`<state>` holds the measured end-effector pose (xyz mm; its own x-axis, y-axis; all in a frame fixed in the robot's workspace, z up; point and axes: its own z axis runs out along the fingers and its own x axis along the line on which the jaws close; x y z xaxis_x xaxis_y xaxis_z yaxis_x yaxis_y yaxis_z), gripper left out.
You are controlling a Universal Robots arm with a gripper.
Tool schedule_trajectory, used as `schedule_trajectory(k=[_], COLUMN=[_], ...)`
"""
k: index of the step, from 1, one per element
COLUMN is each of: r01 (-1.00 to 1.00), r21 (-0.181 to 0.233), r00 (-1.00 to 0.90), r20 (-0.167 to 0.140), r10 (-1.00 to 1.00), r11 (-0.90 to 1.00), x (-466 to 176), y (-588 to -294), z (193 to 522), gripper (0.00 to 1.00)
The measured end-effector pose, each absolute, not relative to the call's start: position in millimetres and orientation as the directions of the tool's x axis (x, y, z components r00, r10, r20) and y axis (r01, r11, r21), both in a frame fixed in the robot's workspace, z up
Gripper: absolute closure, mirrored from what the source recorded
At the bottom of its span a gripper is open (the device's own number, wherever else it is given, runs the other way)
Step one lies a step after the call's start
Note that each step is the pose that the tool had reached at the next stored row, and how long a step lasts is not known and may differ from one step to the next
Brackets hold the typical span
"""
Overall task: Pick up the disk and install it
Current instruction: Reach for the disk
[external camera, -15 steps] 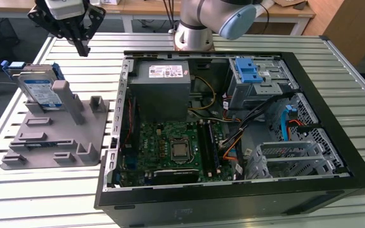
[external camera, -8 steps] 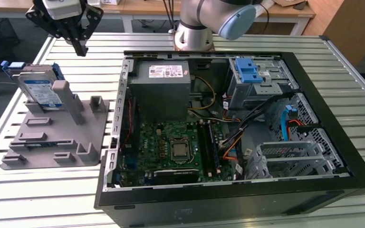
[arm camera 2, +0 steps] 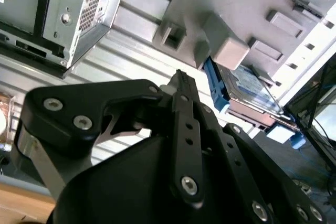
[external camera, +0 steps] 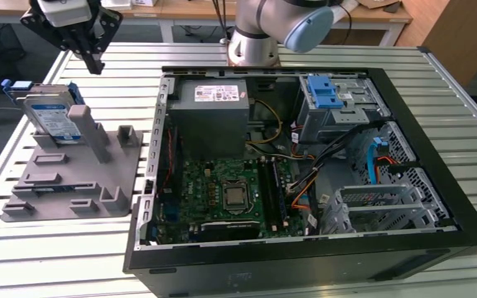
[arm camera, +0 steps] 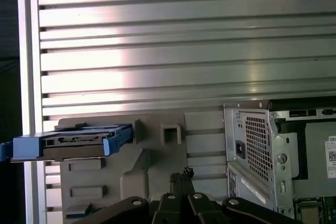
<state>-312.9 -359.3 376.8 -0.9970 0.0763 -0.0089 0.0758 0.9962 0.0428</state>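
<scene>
Hovering above the disk (external camera: 52, 118), the tool (external camera: 95, 65) is clenched on nothing, jaws pressed together; the disk sits propped at a tilt in a grey fixture (external camera: 72, 180) on the desk (external camera: 322, 54), at the exterior view's left of the open case (external camera: 305, 264), and nothing touches it. The pick-up step looks to be in hand, with no grasp made yet; taking the disk calls for the jaws to part and line up squarely across its blue rails.
</scene>
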Motion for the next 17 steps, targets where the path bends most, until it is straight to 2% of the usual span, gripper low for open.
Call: schedule_trajectory(k=[17], r01=[0.076], r21=[0.042], r00=[-0.997], r20=[-0.003], r10=[0.076], r11=[0.996], x=[-319.8], y=[-358.0], z=[374.6], gripper=[0.89])
